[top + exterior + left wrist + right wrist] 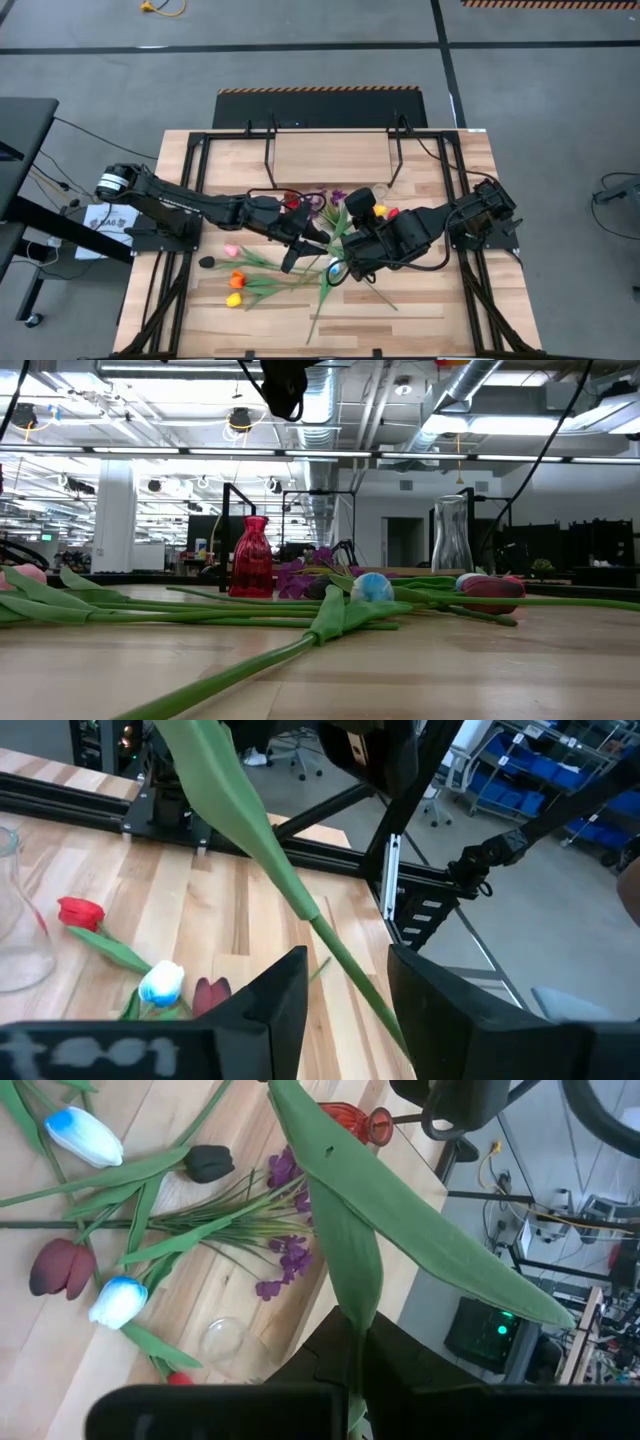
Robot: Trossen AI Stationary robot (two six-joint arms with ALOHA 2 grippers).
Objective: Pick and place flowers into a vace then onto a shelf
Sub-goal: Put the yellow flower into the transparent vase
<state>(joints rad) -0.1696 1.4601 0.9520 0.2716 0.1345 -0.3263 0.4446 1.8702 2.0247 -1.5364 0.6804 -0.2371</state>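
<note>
My right gripper (352,1380) is shut on a green leafy flower stem (358,1295), held up over the table's middle. My left gripper (345,995) is open. Its fingers stand on either side of the same stem (335,945), farther along it, and I cannot tell whether they touch it. Several other tulips lie flat on the table: pink (231,250), orange (237,279), yellow (233,299) and white-blue (372,587). A purple sprig (290,1255) lies among them. A red vase (252,557) and a clear glass vase (452,535) stand upright behind them. The shelf (330,155) is at the far side. My right gripper pinches the stem (357,1342) between its two fingers, just below where the long leaves (400,1210) spread out. The stem is lifted clear of the table and slants away from the fingers.
Black frame rails (190,200) run along the table's left and right sides. The shelf's black legs (268,150) stand on the tabletop behind the vases. Bare wood lies along the near edge (400,320).
</note>
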